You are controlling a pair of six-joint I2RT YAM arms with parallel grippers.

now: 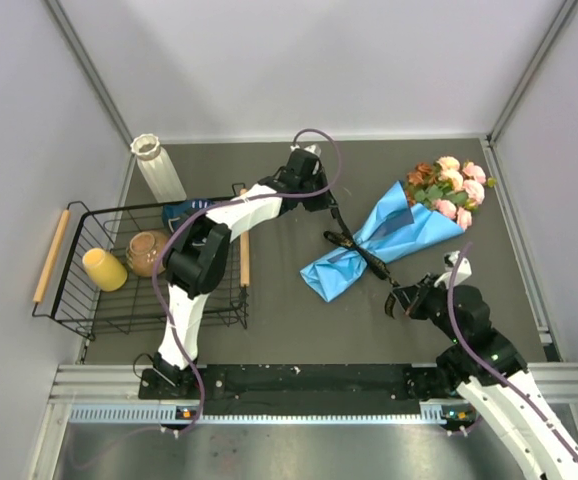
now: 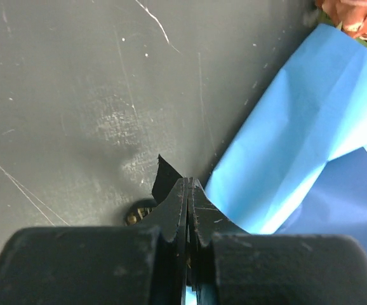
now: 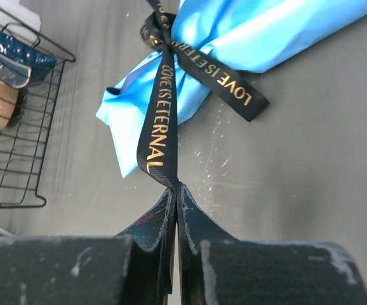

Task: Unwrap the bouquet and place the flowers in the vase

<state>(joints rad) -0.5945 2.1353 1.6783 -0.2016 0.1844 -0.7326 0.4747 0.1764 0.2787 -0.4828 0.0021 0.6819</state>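
Note:
The bouquet [image 1: 389, 235] lies on the dark table, its blue paper [image 2: 298, 127] closed and its pink and peach flowers [image 1: 451, 188] pointing to the far right. A black ribbon [image 3: 161, 114] with gold lettering is tied across the wrap. My left gripper [image 1: 327, 206] is shut on one end of the ribbon, whose tip [image 2: 166, 178] pokes out beside the jaws [image 2: 190, 184]. My right gripper [image 1: 401, 298] is shut on the other end [image 3: 178, 187], and the ribbon runs taut up to the knot. The white ribbed vase [image 1: 159, 167] stands upright at the far left.
A black wire basket [image 1: 74, 300] with wooden handles sits at the left and holds a yellow cup [image 1: 104, 269], a brown bowl [image 1: 147, 252] and a dark blue item [image 1: 184, 211]. Grey walls enclose the table on three sides.

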